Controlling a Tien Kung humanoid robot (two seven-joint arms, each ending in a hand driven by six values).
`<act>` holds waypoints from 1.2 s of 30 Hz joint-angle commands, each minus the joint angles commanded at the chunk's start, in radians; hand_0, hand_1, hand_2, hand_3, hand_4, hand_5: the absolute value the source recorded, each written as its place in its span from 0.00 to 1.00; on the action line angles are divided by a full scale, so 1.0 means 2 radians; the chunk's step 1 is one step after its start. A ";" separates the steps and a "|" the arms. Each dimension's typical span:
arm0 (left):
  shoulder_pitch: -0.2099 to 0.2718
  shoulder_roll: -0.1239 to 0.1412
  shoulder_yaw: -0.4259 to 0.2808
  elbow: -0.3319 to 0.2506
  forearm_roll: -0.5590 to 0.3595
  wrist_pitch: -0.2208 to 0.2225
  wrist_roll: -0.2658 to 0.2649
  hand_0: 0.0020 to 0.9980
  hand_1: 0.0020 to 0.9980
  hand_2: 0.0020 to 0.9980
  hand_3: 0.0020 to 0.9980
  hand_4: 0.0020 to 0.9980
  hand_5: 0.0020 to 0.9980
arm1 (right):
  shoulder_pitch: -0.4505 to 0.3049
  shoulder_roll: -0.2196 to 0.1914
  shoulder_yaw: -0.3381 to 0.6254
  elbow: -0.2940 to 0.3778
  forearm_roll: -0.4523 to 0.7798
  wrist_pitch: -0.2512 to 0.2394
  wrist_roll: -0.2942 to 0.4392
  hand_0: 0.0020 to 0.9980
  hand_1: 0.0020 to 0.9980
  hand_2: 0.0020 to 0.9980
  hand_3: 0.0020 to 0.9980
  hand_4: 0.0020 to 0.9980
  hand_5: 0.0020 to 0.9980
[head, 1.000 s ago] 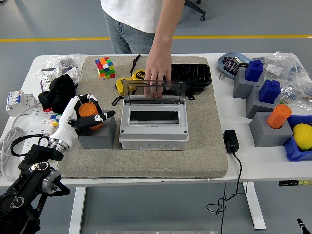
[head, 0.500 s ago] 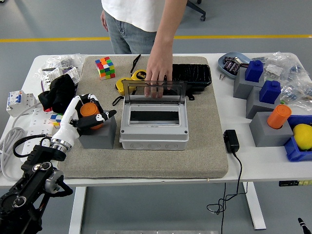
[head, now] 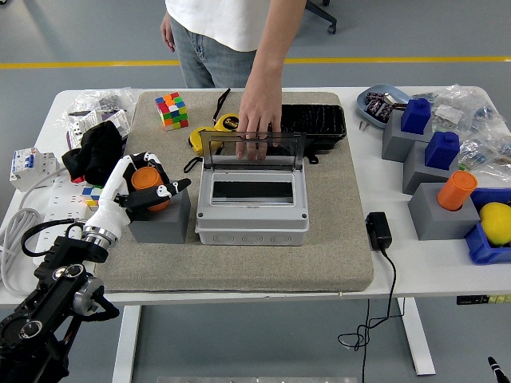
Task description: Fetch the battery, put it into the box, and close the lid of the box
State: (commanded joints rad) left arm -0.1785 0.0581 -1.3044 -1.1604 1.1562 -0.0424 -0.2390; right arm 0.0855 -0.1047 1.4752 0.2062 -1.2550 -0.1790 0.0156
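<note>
The left hand [head: 145, 185] was curled around an orange cylindrical battery [head: 144, 179], its white fingers [head: 171, 190] wrapped about the battery's sides. The battery stood upright in the top of a grey block holder [head: 160, 220], so it was not yet lifted clear. The black left arm [head: 56, 287] came up from the lower left corner.

Just right of the holder sat the grey box [head: 251, 209], its clear lid [head: 251, 146] standing raised at the back edge. A person's hand [head: 259, 116] reached down from the far side and was held behind that lid, fingers showing through it. Holder and box both lay on a beige felt mat [head: 335, 255] covering the middle of the white table [head: 431, 267].

Behind the box were a black tray [head: 315, 121], a yellow tape measure [head: 227, 124] and a colourful puzzle cube [head: 171, 110]. Well apart on the right, another orange battery [head: 456, 190] stood in its own grey block.
</note>
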 joint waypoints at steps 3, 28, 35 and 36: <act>-0.001 0.001 -0.002 -0.001 0.000 0.001 0.000 0.06 0.05 0.09 0.09 1.00 0.00 | 0.000 0.000 -0.001 0.000 0.001 0.000 0.000 0.87 0.85 0.80 0.82 1.00 1.00; -0.033 0.016 -0.027 -0.024 0.048 0.019 0.021 0.06 0.04 0.09 0.07 1.00 0.00 | 0.001 -0.002 0.000 0.000 -0.001 0.000 0.000 0.86 0.85 0.80 0.82 1.00 1.00; -0.041 0.023 -0.028 -0.055 0.130 0.062 0.037 0.05 0.03 0.08 0.06 1.00 0.00 | 0.002 -0.002 0.002 0.000 -0.002 0.000 0.000 0.86 0.85 0.80 0.82 1.00 1.00; -0.042 0.023 -0.028 -0.058 0.146 0.067 0.038 0.05 0.03 0.08 0.06 1.00 0.00 | 0.003 -0.003 0.002 0.000 -0.002 0.000 0.000 0.86 0.85 0.80 0.82 1.00 1.00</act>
State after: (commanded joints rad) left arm -0.2625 0.1050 -1.3595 -1.2771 1.4474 0.0918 -0.1623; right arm 0.0905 -0.1099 1.4790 0.2060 -1.2584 -0.1788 0.0150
